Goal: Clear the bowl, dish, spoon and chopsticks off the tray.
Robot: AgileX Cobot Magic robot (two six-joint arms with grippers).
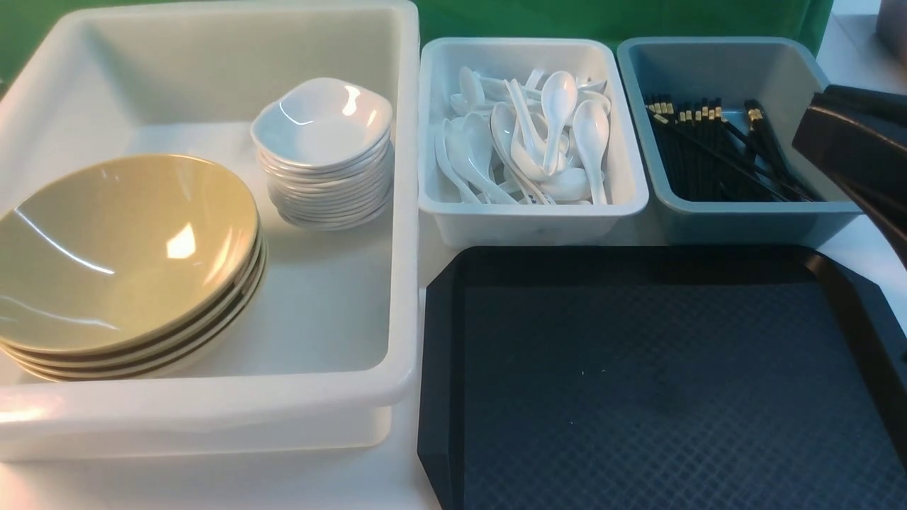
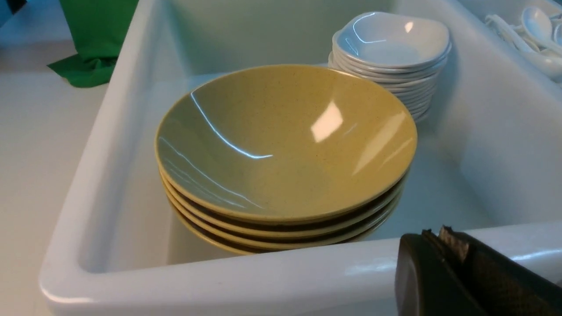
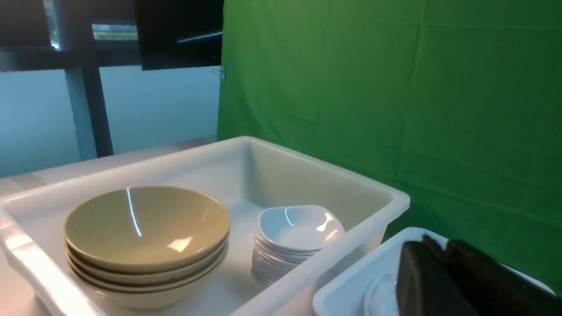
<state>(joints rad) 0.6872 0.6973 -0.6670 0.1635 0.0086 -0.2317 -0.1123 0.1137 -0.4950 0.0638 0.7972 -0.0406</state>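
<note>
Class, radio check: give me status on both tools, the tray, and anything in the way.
Both tools shut, empty: left tool, right tool. Tray bare; bowl stack, dish stack in white tub. Nothing in the way.

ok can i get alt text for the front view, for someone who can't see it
An empty black tray sits in the foreground. Behind it are a white bin of spoons and a grey-blue bin of black chopsticks. To the left, a large white tub holds stacked olive-yellow bowls and small white dishes.

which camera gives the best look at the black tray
The front view: the tray fills its lower right, showing the rim, cut corners and bare diamond texture. Neither wrist view shows it; both face the white tub.
</note>
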